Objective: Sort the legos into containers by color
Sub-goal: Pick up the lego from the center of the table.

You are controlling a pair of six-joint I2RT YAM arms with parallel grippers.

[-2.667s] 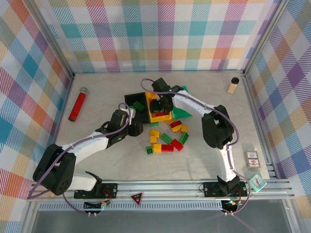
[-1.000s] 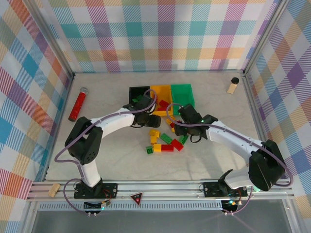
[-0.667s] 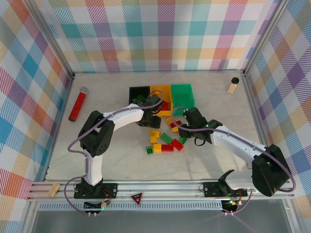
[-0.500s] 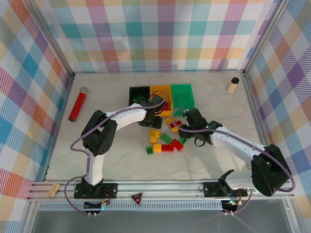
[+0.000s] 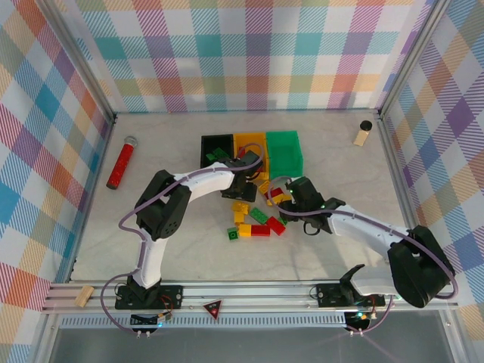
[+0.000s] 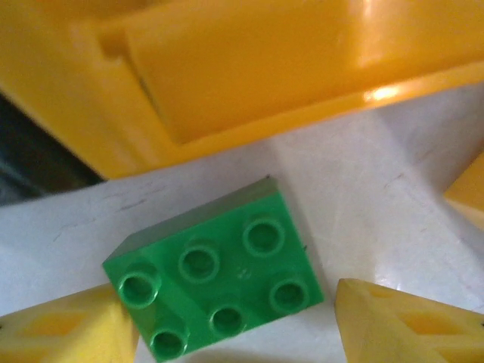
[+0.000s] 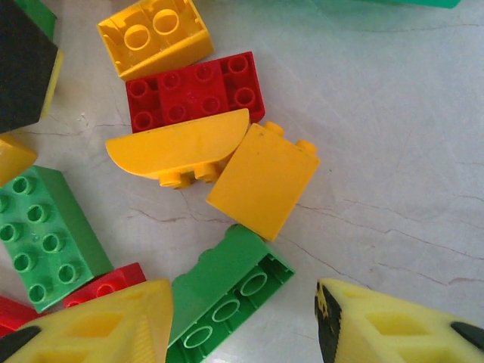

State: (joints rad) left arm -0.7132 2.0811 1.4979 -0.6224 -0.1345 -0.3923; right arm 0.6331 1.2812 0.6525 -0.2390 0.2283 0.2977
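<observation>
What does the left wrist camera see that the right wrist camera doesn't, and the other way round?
Left wrist: a wall of the yellow bin and one six-stud green lego lying before it. Right wrist: a red lego, a curved yellow lego and a tipped green lego. Both: yellow fingers standing apart, of the left gripper and the right gripper, above the pale table.

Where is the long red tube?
In the top view the red tube lies on the table's left side, by itself, well left of the black bin.
</observation>
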